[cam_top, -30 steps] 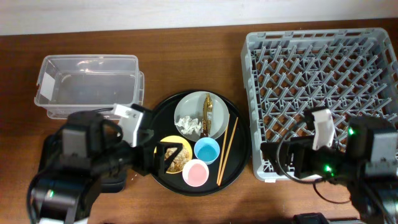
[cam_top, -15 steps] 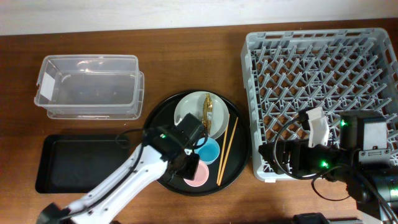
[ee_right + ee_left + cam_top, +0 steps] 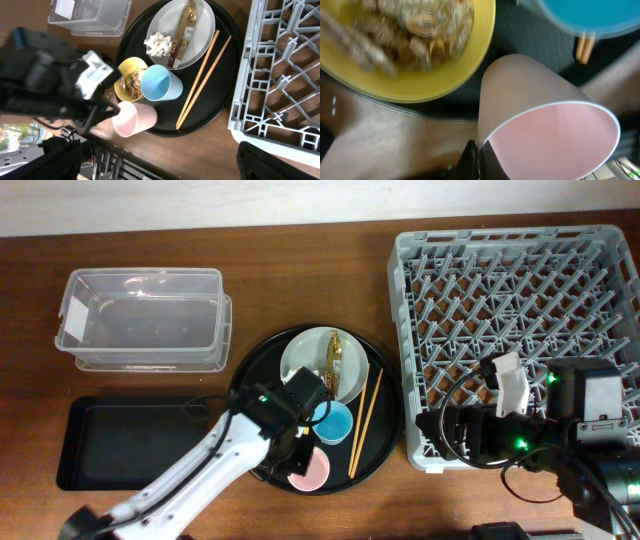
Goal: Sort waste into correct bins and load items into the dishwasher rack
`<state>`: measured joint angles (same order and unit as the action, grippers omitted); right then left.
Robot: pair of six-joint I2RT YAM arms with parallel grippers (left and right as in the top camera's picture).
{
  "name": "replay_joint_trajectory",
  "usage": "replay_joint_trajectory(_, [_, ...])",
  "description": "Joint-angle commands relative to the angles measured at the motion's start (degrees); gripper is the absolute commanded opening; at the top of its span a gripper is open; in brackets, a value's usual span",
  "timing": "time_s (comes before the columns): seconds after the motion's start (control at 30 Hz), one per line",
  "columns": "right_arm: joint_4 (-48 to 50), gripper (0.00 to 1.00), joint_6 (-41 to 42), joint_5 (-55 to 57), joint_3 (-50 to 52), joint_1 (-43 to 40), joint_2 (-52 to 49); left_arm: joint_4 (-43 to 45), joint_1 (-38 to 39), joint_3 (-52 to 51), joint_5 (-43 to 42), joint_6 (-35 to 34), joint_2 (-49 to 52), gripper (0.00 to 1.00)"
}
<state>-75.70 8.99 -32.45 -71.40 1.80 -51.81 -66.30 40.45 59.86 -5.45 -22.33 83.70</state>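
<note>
Pink cup (image 3: pixel 134 119) stands upright at the edge of the round black tray (image 3: pixel 220 107), its rim pinched by the closed left gripper (image 3: pixel 479 157). Just beside it are the yellow bowl (image 3: pixel 120 82) of crumbly scraps (image 3: pixel 133 79) and the blue cup (image 3: pixel 160 84). On the grey plate (image 3: pixel 202 22) a brown-gold wrapper (image 3: pixel 181 37) reads "GOLD", next to the tissue (image 3: pixel 156 43). The clear tub (image 3: pixel 140 320) has a white label, too small to read. The right gripper (image 3: pixel 435 435) hovers at the rack (image 3: pixel 510 330) corner; its fingers are parted wide.
</note>
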Motion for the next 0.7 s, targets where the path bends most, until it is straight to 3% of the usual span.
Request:
replay_joint_trajectory(0.0, [0.13, 0.99, -0.13, -0.26, -1.29, -0.33, 0.33, -4.11, -3.52, 5.35, -8.83, 5.07, -8.09, 0.0])
replay_joint_trajectory(0.07, [0.98, 0.99, -0.13, -0.33, -1.29, -0.33, 0.33, -3.82, -7.85, 9.22, -15.54, 8.11, -12.41, 0.0])
replay_joint_trajectory(0.17, [1.7, 0.96, -4.83, -3.82, -1.29, -0.31, 0.31, 0.66, -17.64, 14.53, -32.0, 13.81, -17.66, 0.0])
replay_joint_trajectory(0.23, [3.52, 0.91, -9.25, -14.23, -1.29, -0.2, 0.0, 7.93, -24.5, 15.32, -48.63, 15.61, -19.54, 0.0])
replay_joint_trajectory(0.3, [6.88, 0.9, -9.64, -23.85, -1.29, 1.27, -0.74, 12.35, -28.22, 15.32, -58.82, 15.61, -19.08, 0.0])
replay_joint_trajectory(0.37, [11.58, 0.9, -9.57, -31.32, -1.29, 4.37, -1.9, 13.38, -29.33, 15.3, -61.94, 15.61, -17.79, 0.0])
replay_joint_trajectory(0.47, [17.84, 0.9, -6.8, -31.56, -1.29, 10.21, -4.35, 13.38, -29.38, 15.3, -67.49, 17.46, -14.88, 0.0])
replay_joint_trajectory(0.67, [26.99, 0.91, -6.82, -35.65, -1.29, 11.87, -6.86, 13.66, -29.38, 15.3, -74.42, 18.16, -12.9, 0.0])
